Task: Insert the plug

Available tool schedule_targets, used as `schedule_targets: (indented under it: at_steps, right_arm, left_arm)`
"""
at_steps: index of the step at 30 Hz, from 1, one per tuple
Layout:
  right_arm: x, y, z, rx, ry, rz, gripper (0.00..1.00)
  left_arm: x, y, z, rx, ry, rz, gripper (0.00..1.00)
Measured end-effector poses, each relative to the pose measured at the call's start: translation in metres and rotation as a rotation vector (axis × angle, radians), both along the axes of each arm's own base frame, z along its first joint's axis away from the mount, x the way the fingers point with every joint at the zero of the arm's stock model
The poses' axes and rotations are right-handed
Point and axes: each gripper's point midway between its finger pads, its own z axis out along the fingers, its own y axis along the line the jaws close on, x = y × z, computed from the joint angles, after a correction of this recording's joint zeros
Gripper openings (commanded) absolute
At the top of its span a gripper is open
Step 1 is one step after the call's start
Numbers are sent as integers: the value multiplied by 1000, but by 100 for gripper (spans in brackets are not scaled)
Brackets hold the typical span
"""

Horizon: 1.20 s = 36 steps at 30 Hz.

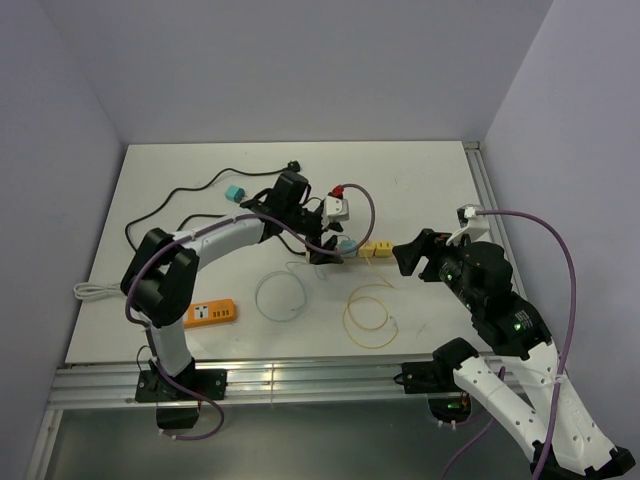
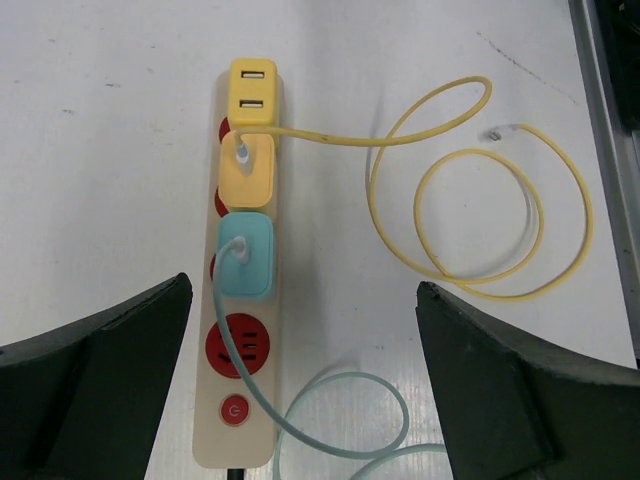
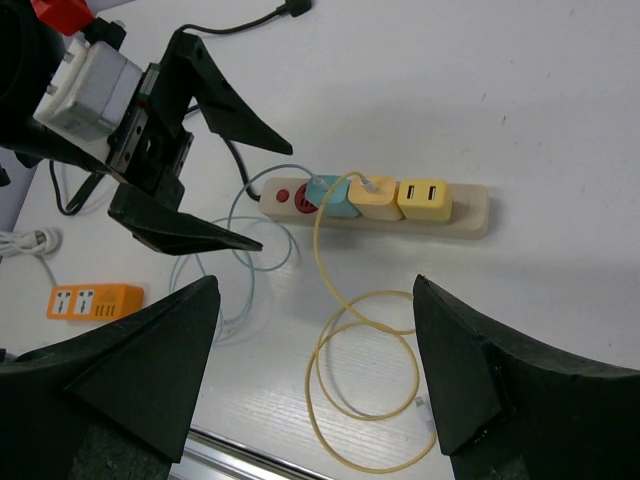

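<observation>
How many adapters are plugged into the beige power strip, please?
3: yellow adapter at one end of the power strip, orange adapter next, teal adapter beside the free socket.

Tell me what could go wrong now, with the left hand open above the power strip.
1. The teal cable loops near the left hand; a finger could snag it on retreat and drag the teal plug out.
2. No hand holds the power strip, so a snag could shift it.
</observation>
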Motion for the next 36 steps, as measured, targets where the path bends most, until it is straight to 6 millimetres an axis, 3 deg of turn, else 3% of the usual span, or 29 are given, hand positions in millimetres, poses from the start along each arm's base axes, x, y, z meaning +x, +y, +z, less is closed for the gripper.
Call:
schedule_targets:
  at_steps: [4,7,13,15,17,21,25,31,36]
  right_arm:
    - [0,0,-1,0,1,1,85]
    - [0,0,-2,-1,3,1,85]
    - [-1,0,-3,-1,5,3,85]
    - [-1,1,-3,-1,5,4,85]
    - [-1,1,-4,-1,5,6,86]
    - [-2,1,-2,4,-2,10,85]
    - [-3,0,1,10,-15,11,85]
    - [-4,1,3,14,-22,14,85]
    - [-5,1,3,17,-24,18,85]
  left_arm:
    - [12,6,10,-22,44,61,99]
    - [56,25,23,-61,93,294,100]
    - [165,109,64,-159,195,900,99]
    - [192,138,80,-227,212,1067,100]
    - [208,164,84,-269,245,1217,100]
    - [228,217,71,-295,347,1539,100]
    - [261,258,74,-346,441,1817,100]
    - [291,301,62,-393,580,2185,100]
    - [283,318,12,-332,743,2399,100]
